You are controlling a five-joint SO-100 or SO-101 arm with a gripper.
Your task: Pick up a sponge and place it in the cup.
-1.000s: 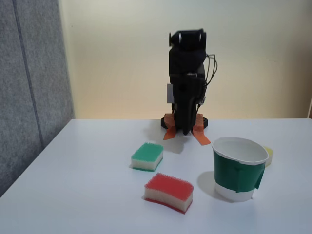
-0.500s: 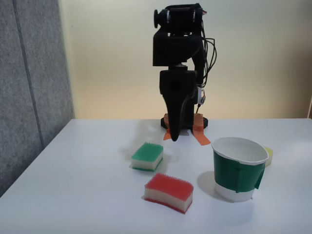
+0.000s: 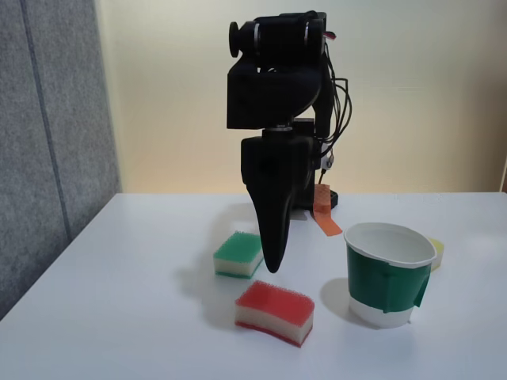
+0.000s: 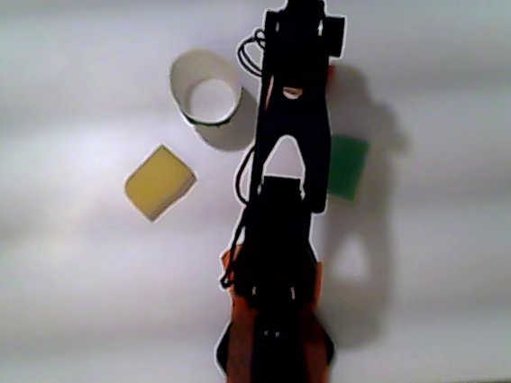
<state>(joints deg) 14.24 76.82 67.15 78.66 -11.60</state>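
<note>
Sponge (image 3: 274, 312) sits untouched at the near tabletop (image 3: 135, 317) edge, left of the cup (image 3: 388, 274) in the fixed view. My jaws (image 3: 271, 265) have swung out from the base, now hanging closed just above it beside the green sponge (image 3: 238, 253). Approach underway, no grasp. No readable writing.

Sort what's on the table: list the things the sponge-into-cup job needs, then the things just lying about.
For the job:
- red-topped sponge
- green-banded white cup, standing empty
- gripper, hanging above the table between the two sponges

Lying about:
- green-topped sponge
- yellow thing behind the cup
- orange tape at the arm's base
</note>
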